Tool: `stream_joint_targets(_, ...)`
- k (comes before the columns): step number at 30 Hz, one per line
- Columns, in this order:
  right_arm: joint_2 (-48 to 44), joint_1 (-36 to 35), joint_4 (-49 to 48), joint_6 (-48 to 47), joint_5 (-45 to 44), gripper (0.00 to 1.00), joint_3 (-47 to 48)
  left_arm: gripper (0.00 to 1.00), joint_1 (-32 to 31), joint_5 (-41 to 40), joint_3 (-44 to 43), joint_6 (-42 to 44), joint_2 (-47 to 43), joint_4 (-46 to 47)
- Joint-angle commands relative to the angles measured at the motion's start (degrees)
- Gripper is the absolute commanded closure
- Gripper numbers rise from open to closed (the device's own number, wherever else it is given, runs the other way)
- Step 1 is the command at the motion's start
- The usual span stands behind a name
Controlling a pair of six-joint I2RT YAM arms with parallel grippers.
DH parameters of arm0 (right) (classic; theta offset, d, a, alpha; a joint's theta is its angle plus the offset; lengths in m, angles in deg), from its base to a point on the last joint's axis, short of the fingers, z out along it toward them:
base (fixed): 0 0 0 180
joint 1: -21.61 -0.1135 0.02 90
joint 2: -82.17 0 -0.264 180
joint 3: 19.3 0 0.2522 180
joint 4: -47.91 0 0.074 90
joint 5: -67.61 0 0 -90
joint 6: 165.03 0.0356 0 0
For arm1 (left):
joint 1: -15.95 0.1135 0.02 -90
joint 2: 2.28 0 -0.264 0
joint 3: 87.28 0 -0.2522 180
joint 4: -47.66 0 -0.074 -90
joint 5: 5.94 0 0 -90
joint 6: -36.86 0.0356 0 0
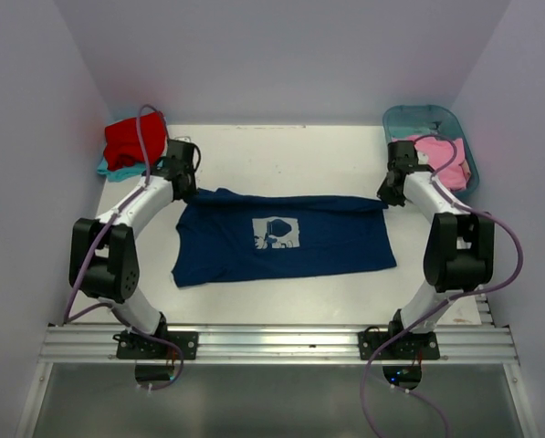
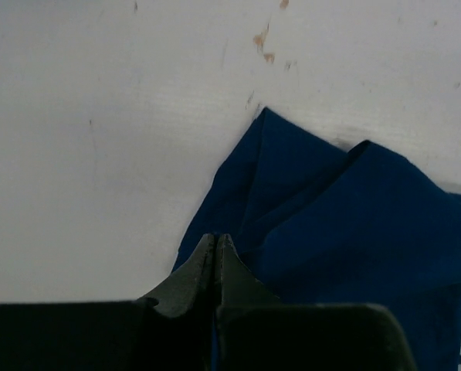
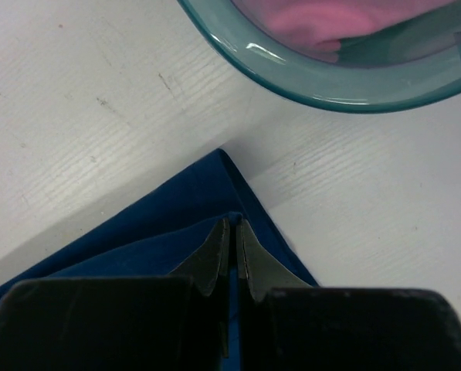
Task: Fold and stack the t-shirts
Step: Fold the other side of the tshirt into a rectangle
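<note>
The navy t-shirt with a pale square print lies spread across the table's middle. My left gripper is shut on its far left corner, where the cloth bunches in folds ahead of the jaws. My right gripper is shut on its far right corner, with cloth showing between the jaws. A red t-shirt lies on a teal one at the far left. A pink t-shirt lies in the tub; it also shows in the right wrist view.
A teal plastic oval tub stands at the far right corner; its rim is just beyond my right gripper. White walls enclose the table on three sides. A metal rail runs along the near edge.
</note>
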State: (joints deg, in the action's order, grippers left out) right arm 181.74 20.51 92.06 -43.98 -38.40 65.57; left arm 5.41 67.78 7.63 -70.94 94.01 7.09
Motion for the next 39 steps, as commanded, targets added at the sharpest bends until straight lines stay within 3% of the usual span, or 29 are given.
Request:
stream_joint_targets(1, -3.9, 0.0, -0.6, 0.5, -3.3, 1.0, -1.1, 1.0, -1.3, -0.7, 4.7, -2.2, -4.8, -1.1)
stream_joint_targets(14, -7.9, 0.0, 1.1, 1.1, -5.0, 1.0, -5.6, 1.0, -2.5, -2.8, 14.2, -4.0, -18.6, -4.8)
stream_joint_targets(35, -12.2, 0.0, 2.1, 1.4, -5.7, 0.99, -11.1, 1.0, -4.1, 4.6, 21.4, -7.4, -26.1, -10.7)
stream_joint_targets(37, -13.3, 0.0, 3.6, 1.4, -5.1, 0.87, -11.2, 0.98, -4.7, 5.4, 21.5, -8.4, -26.9, -11.6)
stream_joint_targets(38, -13.8, 0.0, 4.2, 1.5, -4.2, 0.74, -11.2, 0.91, -4.9, 5.5, 21.4, -9.3, -28.2, -12.7)
stream_joint_targets(39, -14.4, 0.0, 6.0, 1.8, -4.1, 0.69, -11.1, 0.85, -5.8, 5.5, 21.2, -9.9, -29.0, -13.4)
